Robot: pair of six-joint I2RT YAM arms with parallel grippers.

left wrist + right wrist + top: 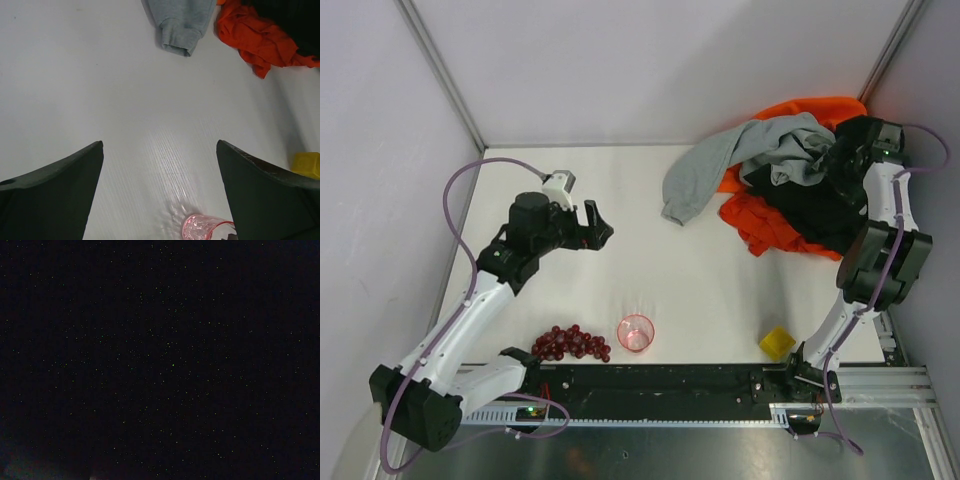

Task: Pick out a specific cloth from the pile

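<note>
Cloth, deep red-orange: upper right of the top view, at the lower left edge of the pile, partly under black cloth. Grey sweatshirt trails left onto the table. Left gripper: left of centre, jaws wide, holding nothing. Right gripper: pressed into the pile; its wrist view is all black, so jaw state cannot be told.

We see a white counter with pale grey walls on three sides: a back wall at 12 o'clock, a left wall at 9 o'clock and a right wall at 3 o'clock. A black rail runs along at 6 o'clock. The light is soft and even.
</note>
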